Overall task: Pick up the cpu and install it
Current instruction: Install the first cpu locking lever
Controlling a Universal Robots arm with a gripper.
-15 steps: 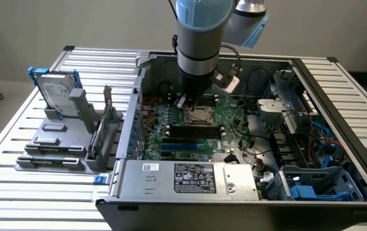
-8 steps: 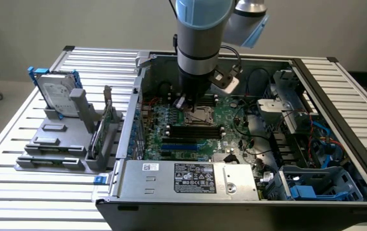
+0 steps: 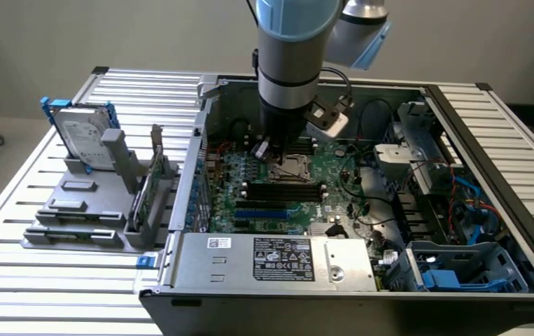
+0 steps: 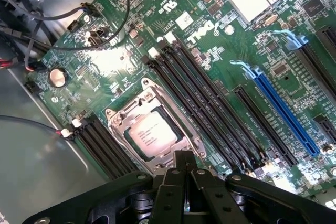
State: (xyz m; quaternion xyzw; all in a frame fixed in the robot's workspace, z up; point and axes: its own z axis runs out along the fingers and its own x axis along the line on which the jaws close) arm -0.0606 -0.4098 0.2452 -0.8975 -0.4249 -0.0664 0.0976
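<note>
Inside dark square metal socket frame (image 4: 152, 132), small silver-grey square cpu (image 4: 153, 135) already seated; black gripper (image 4: 181, 163) clenched, empty, just above. Install looks pretty much done.

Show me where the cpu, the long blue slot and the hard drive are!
cpu (image 4: 152, 136), wrist view, middle of its silver top.
blue slot (image 4: 281, 114), wrist view, midway along its length.
hard drive (image 3: 85, 133), exterior view, its labelled face.
</note>
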